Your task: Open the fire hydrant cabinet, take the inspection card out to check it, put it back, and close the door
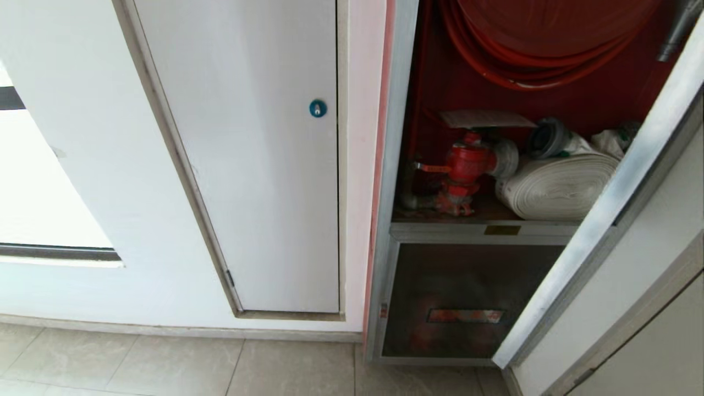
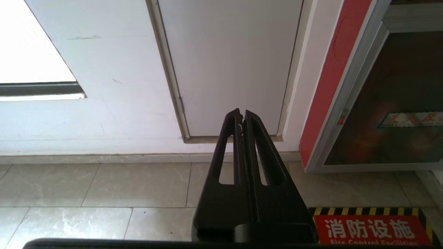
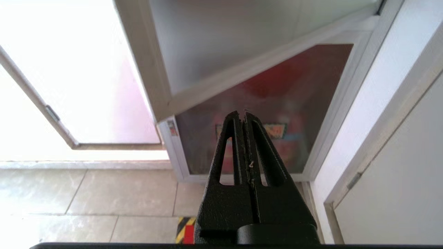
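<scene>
Silver-framed door [image 1: 599,220] swung open at right of head view; red interior of fire hydrant cabinet [image 1: 434,82] exposed.

Inspection card [image 1: 487,119] lying flat above red valve [image 1: 465,165], upper centre-right, long axis roughly level; white rolled hose [image 1: 558,187] just beside, red hose reel [image 1: 550,38] above. Left gripper [image 2: 242,114] and right gripper [image 3: 242,114] both pressed together, empty, held low near floor tiles [image 2: 104,186], well apart from card. Right gripper judged nearer, facing lower glass panel [image 3: 277,103]; open door edge overhead likely obstructing a straight rise.

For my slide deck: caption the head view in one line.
Fire hydrant cabinet with door swung open, showing red valve and rolled white hose.
</scene>
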### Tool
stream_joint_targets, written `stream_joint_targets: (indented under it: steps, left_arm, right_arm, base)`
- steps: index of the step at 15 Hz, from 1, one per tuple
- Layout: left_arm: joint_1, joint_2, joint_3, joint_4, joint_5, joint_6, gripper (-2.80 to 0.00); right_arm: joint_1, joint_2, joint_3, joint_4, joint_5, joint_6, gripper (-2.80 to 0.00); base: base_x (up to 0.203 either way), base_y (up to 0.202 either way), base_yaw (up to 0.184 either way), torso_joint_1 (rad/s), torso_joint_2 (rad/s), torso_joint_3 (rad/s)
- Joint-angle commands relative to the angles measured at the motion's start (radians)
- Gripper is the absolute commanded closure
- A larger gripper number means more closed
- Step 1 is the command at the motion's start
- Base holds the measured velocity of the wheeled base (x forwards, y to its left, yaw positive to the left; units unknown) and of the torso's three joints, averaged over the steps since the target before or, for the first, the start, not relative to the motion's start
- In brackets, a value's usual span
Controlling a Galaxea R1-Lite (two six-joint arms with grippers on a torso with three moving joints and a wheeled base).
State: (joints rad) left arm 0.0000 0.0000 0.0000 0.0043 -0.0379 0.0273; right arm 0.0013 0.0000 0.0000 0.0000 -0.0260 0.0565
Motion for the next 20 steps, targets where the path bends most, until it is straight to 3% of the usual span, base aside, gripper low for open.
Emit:
stream_joint_targets:
  steps: [1, 6, 20]
  left_arm:
    - [0.0, 0.002, 0.0, 0.0, 0.0, 0.0, 0.0]
    - [0.0, 0.002, 0.0, 0.0, 0.0, 0.0, 0.0]
    - [0.0, 0.002, 0.0, 0.0, 0.0, 0.0, 0.0]
  right_arm:
    - [0.0, 0.002, 0.0, 0.0, 0.0, 0.0, 0.0]
    - [0.0, 0.002, 0.0, 0.0, 0.0, 0.0, 0.0]
    - [0.0, 0.002, 0.0, -0.002, -0.003, 0.02, 0.0]
  base:
    - [-0.196, 0.0, 0.002, 0.006, 0.0, 0.006]
    - [-0.179, 0.0, 0.002, 0.0, 0.0, 0.003]
    - [0.0, 0.0, 0.0, 0.002, 0.0, 0.0]
